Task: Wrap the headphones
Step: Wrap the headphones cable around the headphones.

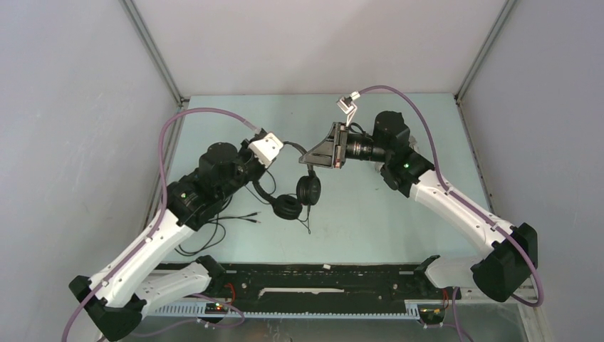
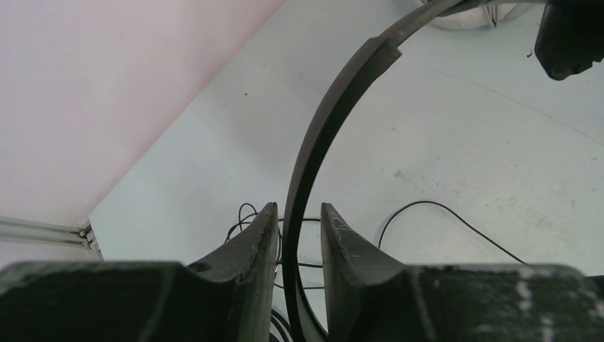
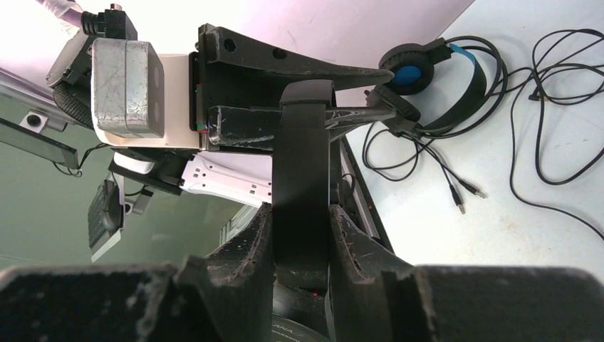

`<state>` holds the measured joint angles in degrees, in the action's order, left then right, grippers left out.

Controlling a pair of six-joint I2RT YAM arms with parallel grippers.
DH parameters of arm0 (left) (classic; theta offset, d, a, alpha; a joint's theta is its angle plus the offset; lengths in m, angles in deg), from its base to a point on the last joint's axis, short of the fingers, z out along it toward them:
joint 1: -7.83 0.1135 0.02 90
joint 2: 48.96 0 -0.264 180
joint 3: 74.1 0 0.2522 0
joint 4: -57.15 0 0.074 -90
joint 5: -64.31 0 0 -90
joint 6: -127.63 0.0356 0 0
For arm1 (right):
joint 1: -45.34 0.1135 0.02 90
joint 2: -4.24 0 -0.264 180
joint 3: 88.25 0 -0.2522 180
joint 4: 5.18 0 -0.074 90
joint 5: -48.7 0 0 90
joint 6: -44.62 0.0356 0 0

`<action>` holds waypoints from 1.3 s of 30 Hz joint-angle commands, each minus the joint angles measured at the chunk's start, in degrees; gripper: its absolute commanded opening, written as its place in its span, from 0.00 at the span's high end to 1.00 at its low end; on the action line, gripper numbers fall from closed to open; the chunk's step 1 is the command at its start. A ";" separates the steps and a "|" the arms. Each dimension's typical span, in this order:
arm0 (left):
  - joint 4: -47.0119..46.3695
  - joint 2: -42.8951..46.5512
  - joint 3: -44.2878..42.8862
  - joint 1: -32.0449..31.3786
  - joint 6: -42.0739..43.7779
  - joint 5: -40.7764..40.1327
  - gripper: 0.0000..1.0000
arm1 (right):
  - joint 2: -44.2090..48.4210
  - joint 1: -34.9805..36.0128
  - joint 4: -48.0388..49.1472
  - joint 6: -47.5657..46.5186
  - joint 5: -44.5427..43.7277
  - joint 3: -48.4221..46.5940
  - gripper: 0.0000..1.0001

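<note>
Right wrist view showed the right hand clamped on the black headset by its band, raised off the tabletop. The left hand sat narrow around the same band just beyond it, though whether it gripped firmly could not be told. One hand would probably need to hold its clamp while the other fetched the cable lying below.

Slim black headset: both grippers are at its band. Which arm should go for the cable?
Probably left. The right gripper clamps the headband flat and can keep holding it. The left gripper only straddles it, with gaps either side, and loose cable lies just beneath.
</note>
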<state>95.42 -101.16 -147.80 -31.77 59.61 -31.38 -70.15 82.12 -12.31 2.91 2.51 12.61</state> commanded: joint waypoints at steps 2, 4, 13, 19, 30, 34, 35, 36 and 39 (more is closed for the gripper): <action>-1.04 1.01 -1.92 0.53 -0.95 1.11 0.66 | 0.30 -0.03 3.25 0.58 1.51 -0.62 1.00; -1.00 1.34 -2.25 0.58 -0.96 1.21 0.64 | 0.10 -0.08 2.63 0.25 1.29 -0.62 1.00; 0.16 2.20 -3.10 0.61 -0.97 1.94 0.61 | -0.92 -0.19 2.68 0.14 1.28 -0.62 1.00; 0.89 1.38 -2.98 0.60 -0.53 2.95 0.85 | -1.50 -0.29 2.77 0.09 1.60 -0.62 1.00; 1.40 0.36 -3.58 1.00 -5.41 -8.92 1.00 | -0.66 -6.63 -1.03 -7.08 -0.37 -0.62 0.48; 2.85 -1.47 -5.95 2.12 -8.75 -14.07 1.00 | 3.01 -8.17 -3.97 -15.78 -2.60 -0.65 0.38; 3.12 -1.78 -6.58 2.33 -9.52 -15.04 1.00 | 3.97 -8.46 -4.33 -17.83 -2.63 -0.62 0.37; 3.12 -2.03 -7.16 2.66 -10.58 -15.79 1.00 | 4.94 -8.67 -4.07 -19.55 -2.67 -0.47 0.35; 2.45 -2.83 -9.16 3.68 -13.83 -18.47 1.00 | 8.21 -8.82 3.15 -22.62 -3.19 4.14 0.31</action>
<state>100.69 -103.98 -150.30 -29.45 52.51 -43.82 -67.82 73.48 -16.48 -11.60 0.41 13.20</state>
